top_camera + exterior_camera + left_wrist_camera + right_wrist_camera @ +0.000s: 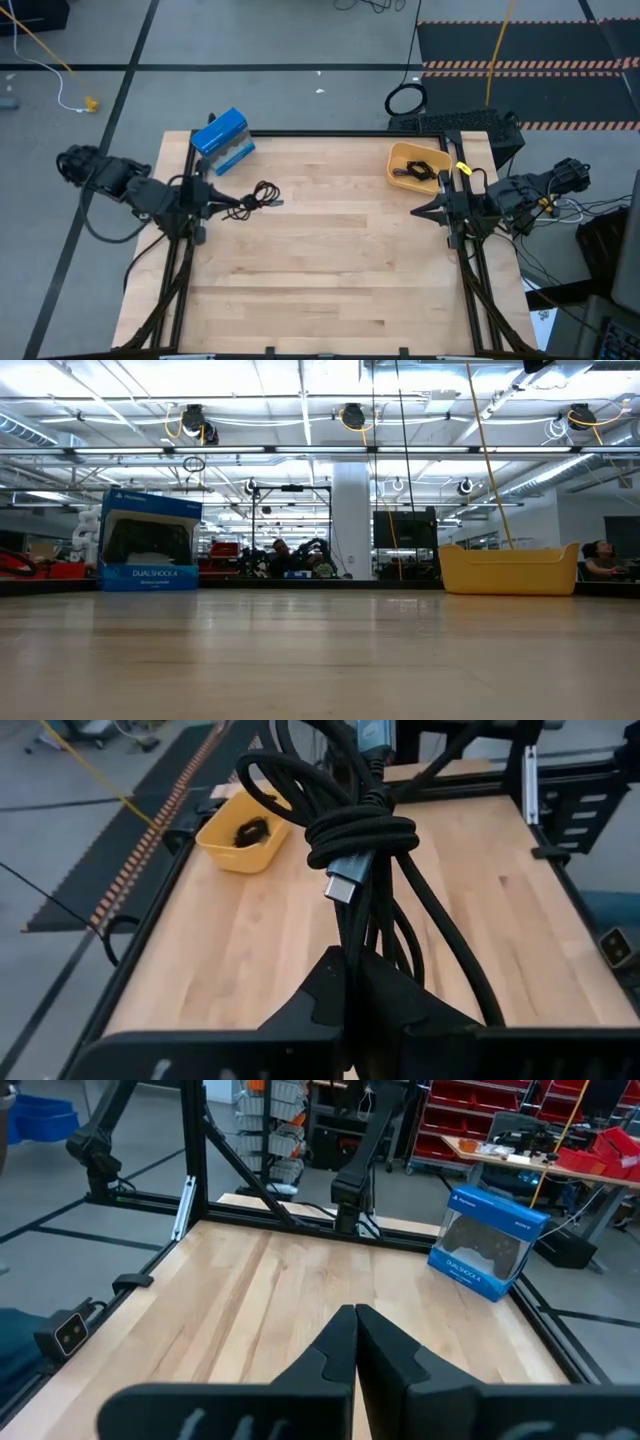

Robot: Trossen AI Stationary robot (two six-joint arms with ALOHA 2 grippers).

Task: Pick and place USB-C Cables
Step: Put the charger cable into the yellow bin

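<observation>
My left gripper (222, 203) (352, 955) is over the table's left part and is shut on a black USB-C cable (256, 195) (350, 830). The cable is a small coil wrapped around its middle, with a silver plug (343, 880) sticking out. The yellow bin (400, 155) (222, 852) (510, 570) stands at the table's far right. Dark cables (418, 170) (250, 828) lie on its floor; I cannot tell their colours. My right gripper (420, 210) (355, 1320) is shut and holds nothing. It sits at the table's right side, just in front of the bin. My left gripper pinches several strands at one end of the coil (372, 945) between its two fingers. The fingers point toward the table's right and lie along the coil. The coil is lifted clear of the table and sticks out beyond the fingertips toward the bin.
A blue game-controller box (222, 140) (150, 542) (487, 1245) stands at the far left of the table. A black frame rail (300, 133) runs around the table's edge. A large black ring (405, 100) lies on the floor beyond the table. Bare wood (330, 260) fills the middle and near part.
</observation>
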